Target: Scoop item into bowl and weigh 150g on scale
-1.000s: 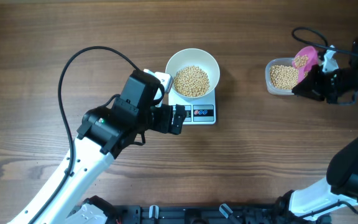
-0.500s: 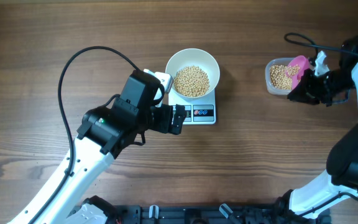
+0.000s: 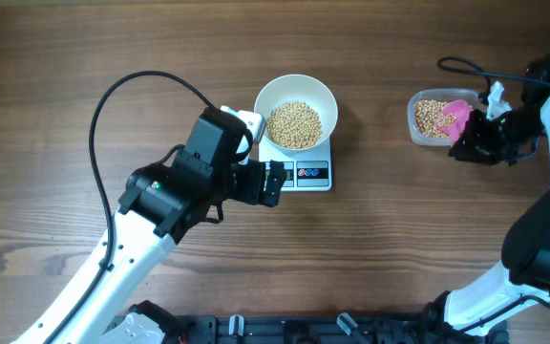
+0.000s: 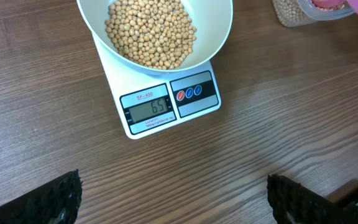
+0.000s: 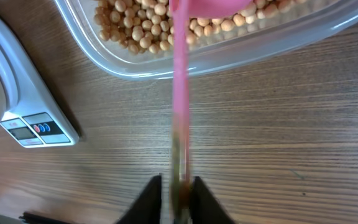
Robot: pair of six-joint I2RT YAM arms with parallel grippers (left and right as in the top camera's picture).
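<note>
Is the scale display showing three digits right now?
Yes, the display on the scale shows three digits, with the bowl of beans on it.

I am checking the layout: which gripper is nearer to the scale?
Left. The left gripper sits right beside the scale, next to its display; the right gripper is far off, holding a pink scoop at the bean tub.

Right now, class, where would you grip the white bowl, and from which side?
I'd pinch the rim of the white bowl from straight above, one finger inside: it stands upright on the scale, and the beans leave its upper wall bare.
</note>
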